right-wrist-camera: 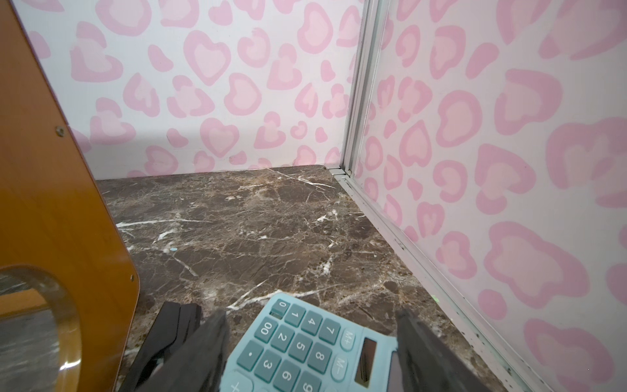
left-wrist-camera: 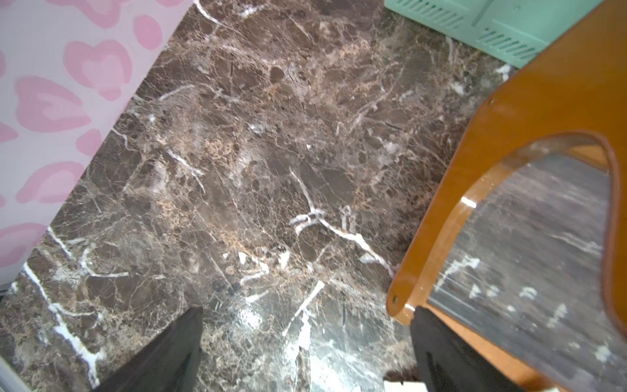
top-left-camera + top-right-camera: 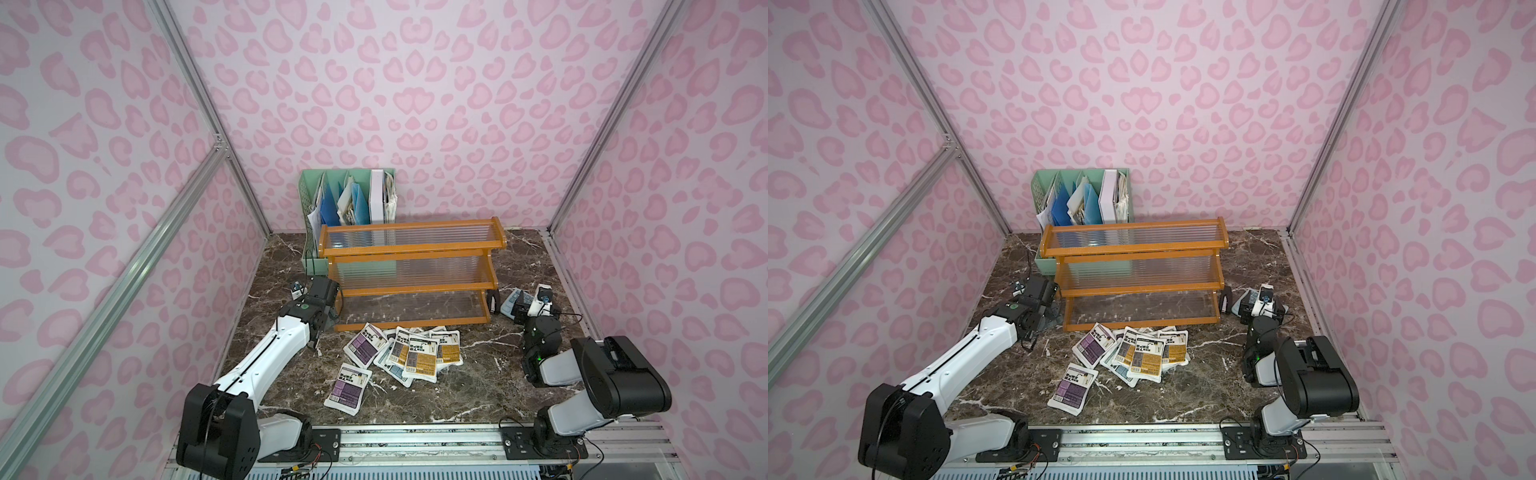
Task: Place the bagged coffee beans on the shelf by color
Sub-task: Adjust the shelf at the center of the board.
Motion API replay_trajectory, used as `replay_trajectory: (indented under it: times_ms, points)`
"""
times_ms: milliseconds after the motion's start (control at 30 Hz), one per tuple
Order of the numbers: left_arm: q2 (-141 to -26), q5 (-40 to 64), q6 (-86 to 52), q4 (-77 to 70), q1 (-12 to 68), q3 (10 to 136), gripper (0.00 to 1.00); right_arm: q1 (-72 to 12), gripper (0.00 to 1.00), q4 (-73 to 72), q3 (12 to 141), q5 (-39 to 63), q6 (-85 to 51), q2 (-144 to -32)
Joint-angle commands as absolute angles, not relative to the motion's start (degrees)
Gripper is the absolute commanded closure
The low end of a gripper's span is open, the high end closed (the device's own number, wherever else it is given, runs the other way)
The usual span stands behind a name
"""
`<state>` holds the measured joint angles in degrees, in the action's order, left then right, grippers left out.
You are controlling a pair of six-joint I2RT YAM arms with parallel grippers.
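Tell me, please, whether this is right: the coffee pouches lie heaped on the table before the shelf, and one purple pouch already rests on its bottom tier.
Only the last part is wrong: in both top views the bottom tier of the shelf, like the others, holds no pouch. The coffee pouches lie on the table before it, purple ones included.

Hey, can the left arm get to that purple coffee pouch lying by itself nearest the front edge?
Probably yes. The lone purple pouch lies flat on bare table beside the pile, uncovered; the left gripper is open and empty beside the shelf.
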<state>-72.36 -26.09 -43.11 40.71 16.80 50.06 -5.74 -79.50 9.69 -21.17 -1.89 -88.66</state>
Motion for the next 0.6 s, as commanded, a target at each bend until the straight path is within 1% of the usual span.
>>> replay_trajectory:
  times_ms: [0, 167, 200, 267, 333, 367, 433, 467, 567]
  points:
    - [-71.8, -22.7, -43.3, 43.8, 18.5, 49.7, 0.01, -5.3, 0.19, -81.0, 10.3, -21.2, -1.9, -88.7]
    - [-70.9, -20.9, -39.9, 43.4, 20.6, 49.2, 0.01, -5.0, 0.19, -78.4, 11.3, -20.2, -1.8, -87.7]
    - [-70.7, -20.0, -39.0, 43.2, 21.0, 49.1, 0.01, -5.3, 0.17, -74.7, 12.9, -21.9, -1.6, -86.1]
    - [-70.2, -18.1, -37.5, 42.8, 21.6, 48.7, 0.01, -5.6, 0.15, -58.8, 19.9, -23.6, -2.5, -81.9]
    - [-69.8, -16.1, -36.5, 41.8, 22.4, 47.8, 0.01, -5.9, 0.15, -42.4, 28.0, -28.6, -5.4, -79.8]
    - [-69.6, -15.5, -35.9, 41.0, 22.8, 47.3, 0.01, -6.1, 0.15, -36.7, 30.7, -30.0, -7.7, -78.8]
    - [-69.5, -13.5, -34.7, 39.1, 23.5, 46.8, 0.01, -7.4, 0.15, -26.6, 34.1, -31.5, -13.8, -76.8]
    - [-69.7, -12.6, -33.7, 38.3, 23.7, 46.9, 0.01, -9.0, 0.16, -23.8, 34.2, -31.7, -15.5, -75.6]
    - [-70.3, -10.4, -31.3, 35.6, 24.5, 47.1, 0.01, -18.7, 0.18, -16.4, 32.2, -34.1, -19.1, -70.7]
